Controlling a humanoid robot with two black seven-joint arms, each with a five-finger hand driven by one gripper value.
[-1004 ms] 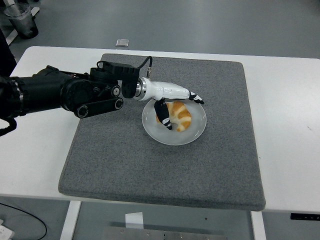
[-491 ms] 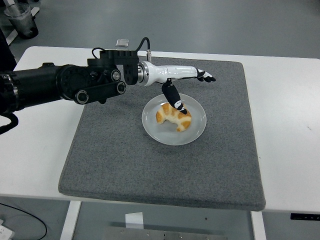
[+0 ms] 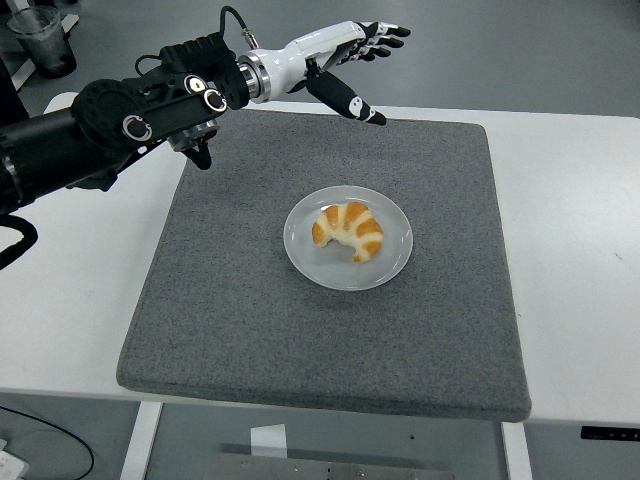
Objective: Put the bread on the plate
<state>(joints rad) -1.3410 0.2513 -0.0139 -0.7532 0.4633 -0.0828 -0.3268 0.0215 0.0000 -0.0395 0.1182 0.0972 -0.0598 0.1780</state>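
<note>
A golden croissant [image 3: 349,230] lies on a white round plate [image 3: 392,258] at the middle of the grey mat [image 3: 250,300]. My left hand [image 3: 365,62] is raised well above and behind the plate, near the mat's far edge. Its fingers are spread, the thumb points down and right, and it holds nothing. My right arm does not show.
The grey mat covers most of the white table [image 3: 590,250]. A dark waste bin [image 3: 45,38] stands on the floor side at the far left. A small pale object [image 3: 245,85] lies on the floor behind the table.
My left hand let go of the croissant on the plate, then rose up and back, away from the plate. The croissant stays on the plate.
</note>
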